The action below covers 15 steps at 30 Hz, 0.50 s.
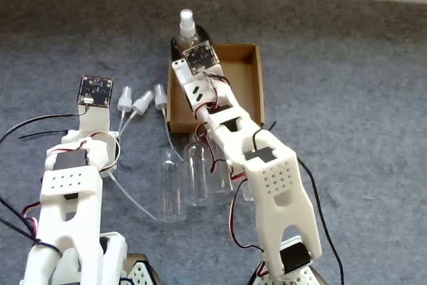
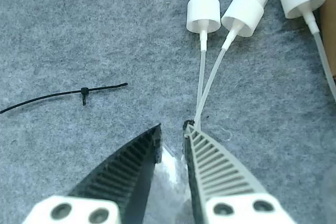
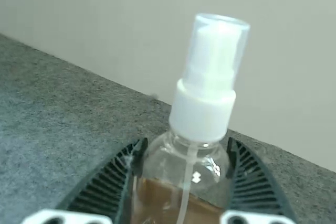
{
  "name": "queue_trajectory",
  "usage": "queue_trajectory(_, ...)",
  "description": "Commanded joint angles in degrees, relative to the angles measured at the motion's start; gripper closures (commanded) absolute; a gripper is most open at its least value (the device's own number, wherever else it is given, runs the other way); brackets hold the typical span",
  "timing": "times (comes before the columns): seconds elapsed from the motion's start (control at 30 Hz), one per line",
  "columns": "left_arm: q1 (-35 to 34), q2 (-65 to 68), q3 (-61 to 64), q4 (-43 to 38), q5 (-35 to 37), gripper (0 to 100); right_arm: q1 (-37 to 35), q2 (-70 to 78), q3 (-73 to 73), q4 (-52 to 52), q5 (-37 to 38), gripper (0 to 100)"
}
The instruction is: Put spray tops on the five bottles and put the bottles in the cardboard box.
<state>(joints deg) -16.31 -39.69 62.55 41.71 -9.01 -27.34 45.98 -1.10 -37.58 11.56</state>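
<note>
Right pincer (image 3: 185,145) clenched on the shoulder of the capped bottle (image 3: 178,182); spray top (image 3: 207,93) fitted, bottle upright. Position: raised at the far corner of the cardboard box (image 1: 259,91); whether over the inside or just past the rim, cannot tell from above. Step in hand, as judged: set this bottle in the box. To do it well: bring it over the box floor, tuck it into a corner (four more need room), lower until the base bears, only then let go, and withdraw straight up so the fingers do not catch the top. Keep it vertical; a narrow bottle like this would likely tip easily. Right arm pose: stretched well forward across the box, pincer roughly level and pointing away from the base. Left arm: folded closer in, left pincer (image 2: 172,129) aimed down at the counter (image 2: 79,24), jaws parted a little, grasping another spray top, tips just beside the tube ends of two of the three loose spray tops (image 2: 203,9). Uncapped bottles (image 1: 172,188) wait on the counter between the arms, near the box's front edge.
</note>
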Motion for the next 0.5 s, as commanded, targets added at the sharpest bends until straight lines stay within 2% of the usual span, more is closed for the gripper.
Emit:
queue_trajectory(0.0,-0.5,-1.2,-0.1,-1.2,0.4,92,-0.8,-3.5,-2.9,2.9,0.4,82.7)
queue_trajectory(0.1,-0.5,-1.2,-0.1,-1.2,0.4,92,-0.7,-4.4,-2.9,5.9,-3.0,81.4)
queue_trajectory(0.27,-0.5,-1.2,-0.1,-1.2,0.4,92,-0.8,-5.3,-3.0,8.0,-4.3,70.7)
queue_trajectory(0.47,-0.5,-1.2,-0.1,-1.2,0.4,92,-0.9,-5.6,-3.0,8.0,-4.2,69.8)
